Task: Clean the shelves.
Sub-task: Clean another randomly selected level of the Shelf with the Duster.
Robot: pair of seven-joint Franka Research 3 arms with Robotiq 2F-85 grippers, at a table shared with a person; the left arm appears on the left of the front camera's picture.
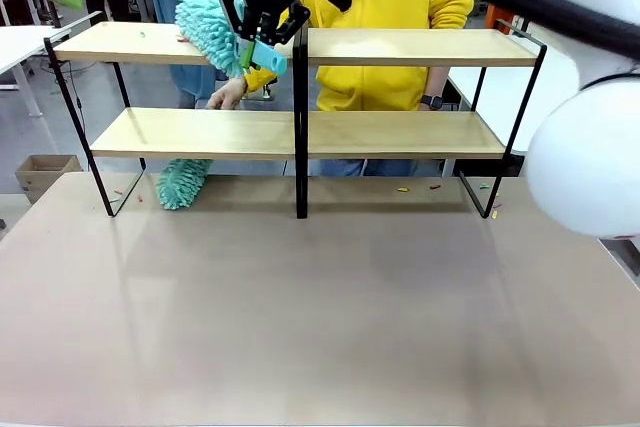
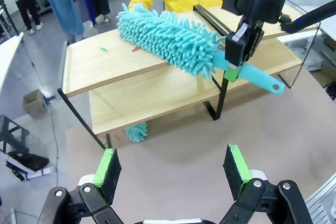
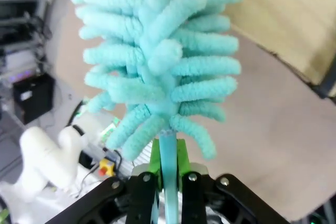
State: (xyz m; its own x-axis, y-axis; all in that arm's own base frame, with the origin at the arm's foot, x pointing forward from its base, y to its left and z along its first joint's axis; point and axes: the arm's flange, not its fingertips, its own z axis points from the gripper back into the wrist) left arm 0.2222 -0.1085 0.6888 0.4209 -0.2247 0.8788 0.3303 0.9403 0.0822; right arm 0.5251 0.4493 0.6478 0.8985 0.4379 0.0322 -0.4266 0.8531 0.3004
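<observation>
The shelves (image 1: 400, 47) stand across the far half of the table: two light wooden tiers in a black frame. My right gripper (image 1: 254, 39) reaches over the top left board and is shut on the handle of a teal fluffy duster (image 1: 207, 25). The duster's head (image 2: 168, 38) lies on that top board (image 2: 100, 69). In the right wrist view the handle (image 3: 168, 156) sits clamped between the green pads (image 3: 181, 157). My left gripper (image 2: 172, 169) hangs open above the table in front of the shelves, holding nothing.
A person in a yellow hoodie (image 1: 385, 7) stands behind the shelves with a hand (image 1: 228, 95) by the lower left board. A second teal duster (image 1: 183, 182) lies under that board. Small coloured scraps (image 1: 403, 188) dot the table, and one green scrap (image 2: 103, 49) sits on the top board.
</observation>
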